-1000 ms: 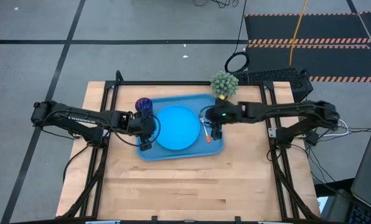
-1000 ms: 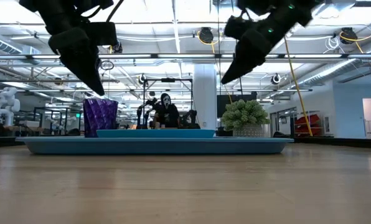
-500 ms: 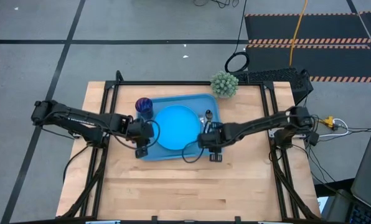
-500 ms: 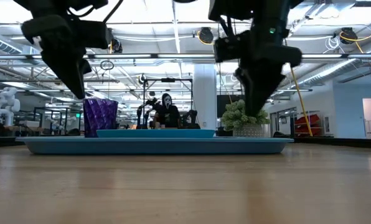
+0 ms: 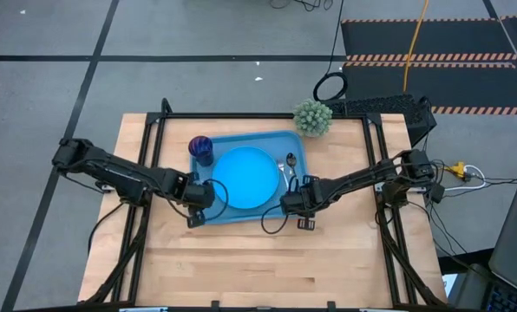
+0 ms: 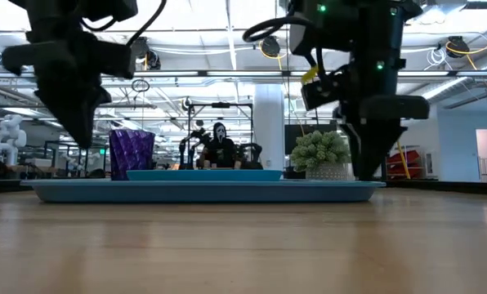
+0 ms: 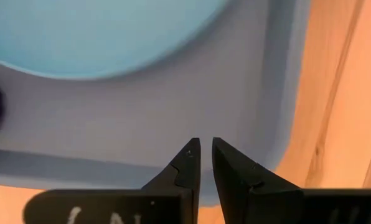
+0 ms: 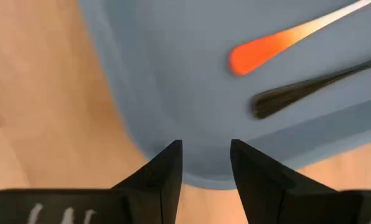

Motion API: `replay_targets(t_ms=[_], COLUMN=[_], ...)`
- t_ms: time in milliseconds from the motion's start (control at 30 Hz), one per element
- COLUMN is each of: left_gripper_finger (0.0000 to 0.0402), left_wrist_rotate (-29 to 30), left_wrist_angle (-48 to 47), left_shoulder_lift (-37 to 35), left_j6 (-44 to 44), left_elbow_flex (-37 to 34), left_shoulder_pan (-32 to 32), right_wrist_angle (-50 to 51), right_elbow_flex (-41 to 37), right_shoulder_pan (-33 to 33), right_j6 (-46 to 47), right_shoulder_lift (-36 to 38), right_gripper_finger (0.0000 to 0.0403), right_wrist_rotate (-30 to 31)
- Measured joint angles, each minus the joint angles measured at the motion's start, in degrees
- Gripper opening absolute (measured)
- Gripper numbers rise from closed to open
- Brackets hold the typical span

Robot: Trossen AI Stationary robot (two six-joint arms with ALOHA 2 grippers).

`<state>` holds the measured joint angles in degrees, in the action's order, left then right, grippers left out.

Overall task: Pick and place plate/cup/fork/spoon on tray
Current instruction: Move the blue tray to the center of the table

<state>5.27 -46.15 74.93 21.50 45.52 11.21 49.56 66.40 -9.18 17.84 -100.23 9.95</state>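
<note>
Tray (image 5: 208, 211) holds one plate (image 5: 244, 177), cup (image 5: 201, 148), fork (image 8: 266, 45), spoon (image 8: 304, 92).

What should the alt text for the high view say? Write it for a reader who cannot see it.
Seen from above, a blue tray on a wooden table holds a plate, cup, fork and spoon. The left gripper and right gripper, both empty, hover at its near corners.

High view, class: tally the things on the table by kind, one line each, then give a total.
Tray: 1
Plate: 1
Cup: 1
Fork: 1
Spoon: 1
Potted plant: 1
Total: 6
</note>
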Motion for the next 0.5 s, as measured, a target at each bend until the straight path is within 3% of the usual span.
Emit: replay_targets(t_ms=[133, 333, 500], left_gripper_finger=[0.0042, 0.0042, 0.0042], left_wrist_rotate=[0.77, 12.97, 12.08], left_wrist_angle=[0.03, -0.25, 1.04], left_shoulder_lift=[2.06, 4.39, 5.89], left_j6=[-0.21, -0.45, -1.47], left_elbow_flex=[0.00, 0.00, -0.02], left_shoulder_pan=[1.09, 1.05, 0.64], right_wrist_angle=[-0.37, -5.09, -9.57], right_elbow_flex=[-0.37, -0.40, -1.44], right_shoulder_pan=[-0.45, -0.27, 0.21], right_j6=[0.59, -0.97, -1.10], right_shoulder_lift=[0.05, 0.05, 0.09], right_gripper_finger=[0.0130, 0.0130, 0.0130], right_wrist_rotate=[0.51, 0.71, 0.77])
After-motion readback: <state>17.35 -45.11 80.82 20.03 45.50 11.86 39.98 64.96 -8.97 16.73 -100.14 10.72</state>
